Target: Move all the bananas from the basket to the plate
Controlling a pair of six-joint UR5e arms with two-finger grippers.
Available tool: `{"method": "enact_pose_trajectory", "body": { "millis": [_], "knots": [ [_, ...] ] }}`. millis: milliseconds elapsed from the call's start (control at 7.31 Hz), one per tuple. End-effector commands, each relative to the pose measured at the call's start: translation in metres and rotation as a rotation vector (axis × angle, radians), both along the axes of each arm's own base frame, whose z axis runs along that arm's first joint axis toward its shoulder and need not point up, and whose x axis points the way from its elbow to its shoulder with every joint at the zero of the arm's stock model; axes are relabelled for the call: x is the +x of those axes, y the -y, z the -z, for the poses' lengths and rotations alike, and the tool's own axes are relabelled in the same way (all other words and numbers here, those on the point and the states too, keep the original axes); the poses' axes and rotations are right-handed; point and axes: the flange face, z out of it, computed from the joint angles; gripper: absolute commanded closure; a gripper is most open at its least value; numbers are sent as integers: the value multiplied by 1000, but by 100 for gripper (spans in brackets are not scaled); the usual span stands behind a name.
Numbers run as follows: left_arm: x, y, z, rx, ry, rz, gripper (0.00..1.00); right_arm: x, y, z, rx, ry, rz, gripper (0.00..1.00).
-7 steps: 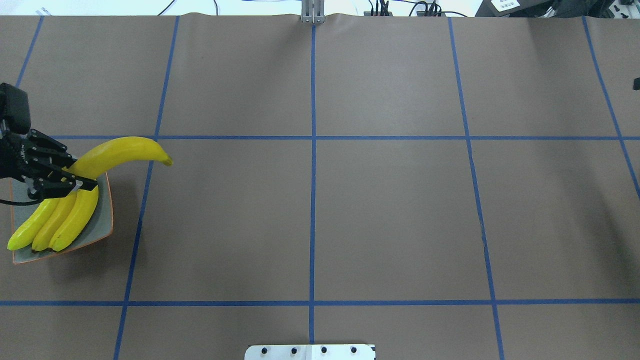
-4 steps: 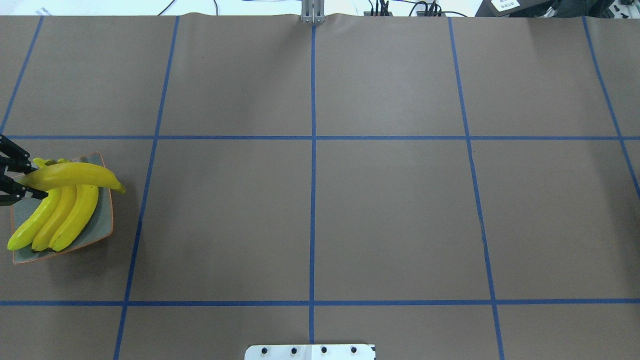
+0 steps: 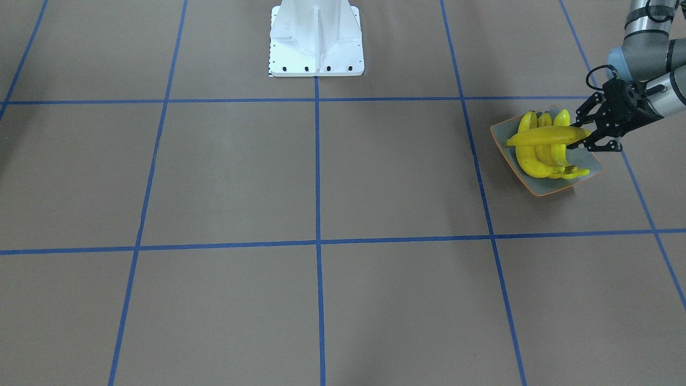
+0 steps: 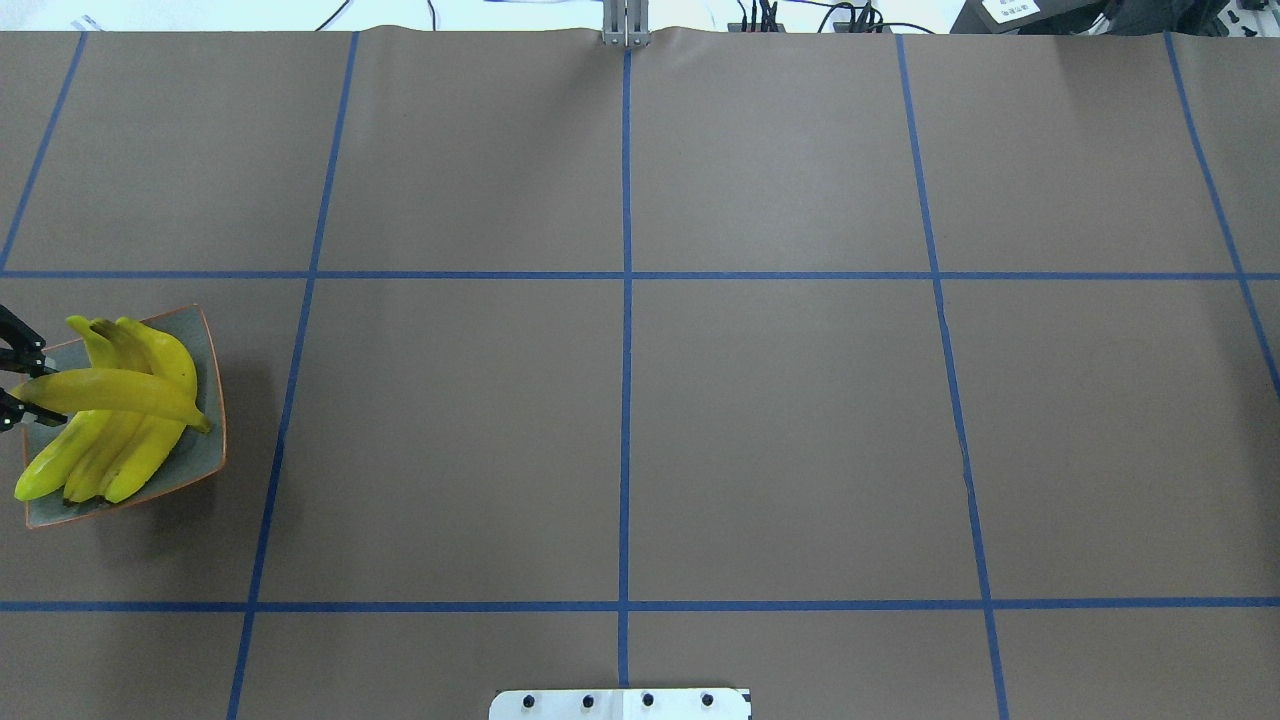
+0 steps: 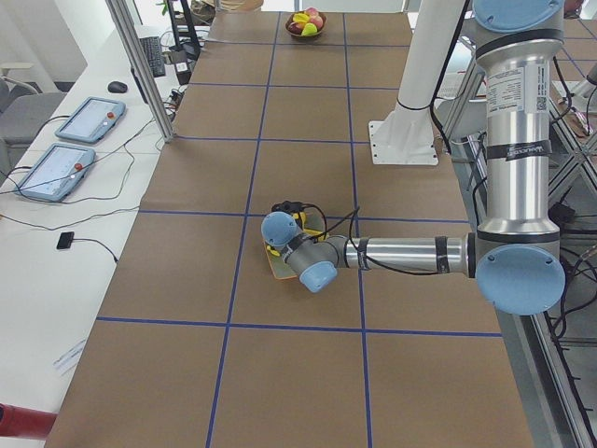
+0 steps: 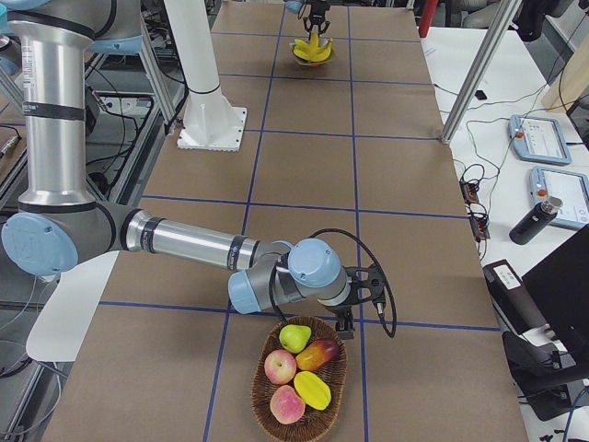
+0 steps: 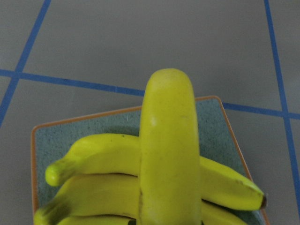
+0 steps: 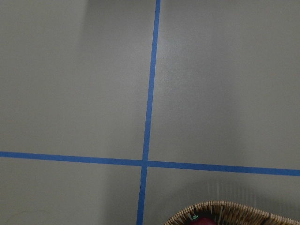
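Note:
Three bananas (image 4: pixel 130 455) lie side by side on the grey-green plate (image 4: pixel 205 440) at the table's left edge. A fourth banana (image 4: pixel 110 393) lies crosswise on top of them, and my left gripper (image 4: pixel 20 392) is shut on its end. From the front, the left gripper (image 3: pixel 583 139) holds this banana (image 3: pixel 544 136) over the plate (image 3: pixel 541 185). The left wrist view shows it (image 7: pixel 168 154) straight ahead above the others (image 7: pixel 98 157). The basket (image 6: pixel 260 405) holds apples, a pear and a mango, no banana visible. My right arm sits just behind the basket; I cannot tell the gripper's state.
The white robot base (image 3: pixel 316 37) stands at the table's middle edge. Blue tape lines divide the brown table. The basket's wicker rim (image 8: pixel 225 211) shows at the bottom of the right wrist view. Tablets (image 5: pixel 89 119) and cables lie on a side bench.
My left gripper has drawn back toward the table's left edge with the banana. The banana has swung from sticking out past the plate to lying low across the three bananas.

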Motion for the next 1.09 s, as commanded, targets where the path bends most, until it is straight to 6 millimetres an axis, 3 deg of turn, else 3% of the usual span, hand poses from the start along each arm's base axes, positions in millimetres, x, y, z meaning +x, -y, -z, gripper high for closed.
{"method": "enact_pose_trajectory", "body": {
  "millis": [0, 273, 547, 684, 957],
  "knots": [
    [1, -2, -14, -21, -10, -21, 68, 7, -5, -2, 3, 10, -7, 0],
    [1, -2, -13, -25, -9, -19, 3, 9, -6, -2, 2, 13, -10, 0],
    [0, 7, -3, -30, -17, -6, 1, 9, -4, 1, 5, 14, -10, 0],
    [-14, 21, 15, -102, -59, 24, 1, 9, -4, 0, 5, 13, -10, 0],
    [-66, 57, 69, -278, -148, 135, 1, 10, -8, -4, -4, 14, -13, 0]
  ]
}}
